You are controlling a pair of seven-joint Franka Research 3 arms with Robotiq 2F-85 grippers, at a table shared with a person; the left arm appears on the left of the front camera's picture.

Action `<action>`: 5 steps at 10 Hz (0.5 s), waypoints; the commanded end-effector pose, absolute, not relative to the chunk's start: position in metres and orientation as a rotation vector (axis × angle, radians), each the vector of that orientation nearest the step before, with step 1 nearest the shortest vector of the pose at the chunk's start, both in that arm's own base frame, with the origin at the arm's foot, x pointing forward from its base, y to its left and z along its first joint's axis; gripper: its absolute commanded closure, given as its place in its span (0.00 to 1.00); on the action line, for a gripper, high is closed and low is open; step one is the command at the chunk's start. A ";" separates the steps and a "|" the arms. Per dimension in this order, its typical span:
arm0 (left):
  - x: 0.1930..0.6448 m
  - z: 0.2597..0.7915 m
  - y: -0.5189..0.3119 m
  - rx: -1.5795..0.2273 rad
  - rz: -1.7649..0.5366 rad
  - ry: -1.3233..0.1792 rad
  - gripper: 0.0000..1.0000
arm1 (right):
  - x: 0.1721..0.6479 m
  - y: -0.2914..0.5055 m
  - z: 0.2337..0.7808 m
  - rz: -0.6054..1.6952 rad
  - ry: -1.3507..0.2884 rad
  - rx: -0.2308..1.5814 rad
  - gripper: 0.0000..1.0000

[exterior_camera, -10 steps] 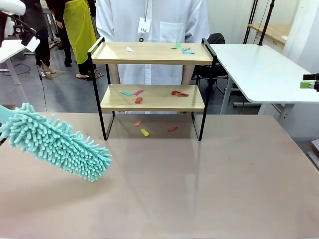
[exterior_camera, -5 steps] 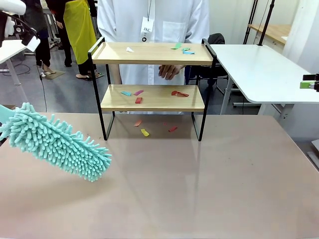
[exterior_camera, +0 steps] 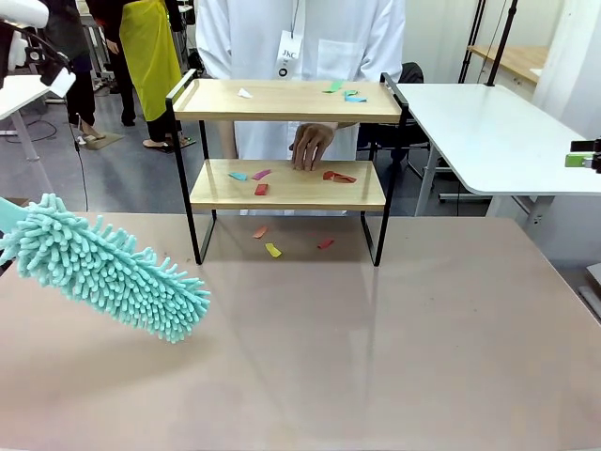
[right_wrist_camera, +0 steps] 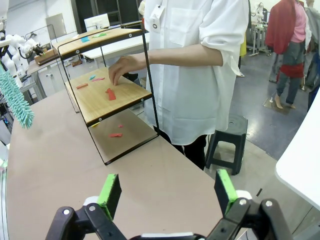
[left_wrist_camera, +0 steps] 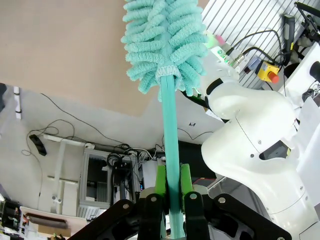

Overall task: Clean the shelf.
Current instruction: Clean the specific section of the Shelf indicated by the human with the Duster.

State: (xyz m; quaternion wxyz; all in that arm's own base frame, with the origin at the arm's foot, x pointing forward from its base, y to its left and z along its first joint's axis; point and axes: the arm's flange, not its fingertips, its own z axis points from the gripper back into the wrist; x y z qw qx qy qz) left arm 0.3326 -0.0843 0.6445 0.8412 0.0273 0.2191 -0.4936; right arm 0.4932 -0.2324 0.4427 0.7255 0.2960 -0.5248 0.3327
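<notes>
The shelf (exterior_camera: 282, 101) is seen standing at the far side of the tan surface (exterior_camera: 394, 357), near the middle, with a person in a white coat (exterior_camera: 310, 38) right behind it. Its two light wood boards are held in a thin black frame with raised rails at both ends.

Small coloured paper scraps are scattered over it. A white scrap (exterior_camera: 244, 92), a green scrap (exterior_camera: 333, 86) and a blue scrap (exterior_camera: 354, 96) lie on the top board. A light blue scrap (exterior_camera: 238, 176), a pink scrap (exterior_camera: 261, 173) and two red scraps (exterior_camera: 261, 189) (exterior_camera: 338, 176) lie on the lower board. Four more scraps (exterior_camera: 272, 250) lie on the surface under the shelf.

The person's hand (exterior_camera: 308, 146) is reached in between the two boards from behind, fingers pointed down at the lower board, just beside the larger red scrap.

The left claw (left_wrist_camera: 171, 172) is closed on the turquoise handle (left_wrist_camera: 169, 125) of a fluffy turquoise duster (exterior_camera: 103, 268), the handle pinched between the green pads. The duster head is held at a slant over the left part of the surface, well apart from the shelf.

The right claw (right_wrist_camera: 167, 192) is spread wide with nothing between its green pads (right_wrist_camera: 110, 192). It is held over the surface, at the end of the shelf and well apart from it.
</notes>
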 end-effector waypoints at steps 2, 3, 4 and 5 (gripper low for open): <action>0.330 0.648 -0.084 0.073 -1.037 0.473 0.87 | 0.493 -0.231 0.445 0.740 -1.155 0.646 0.00; 0.330 0.648 -0.084 0.073 -1.037 0.473 0.87 | 0.493 -0.231 0.445 0.740 -1.155 0.646 0.00; 0.330 0.648 -0.084 0.073 -1.037 0.473 0.87 | 0.493 -0.231 0.445 0.740 -1.155 0.646 0.00; 0.330 0.648 -0.084 0.073 -1.037 0.473 0.87 | 0.493 -0.231 0.445 0.740 -1.155 0.646 0.00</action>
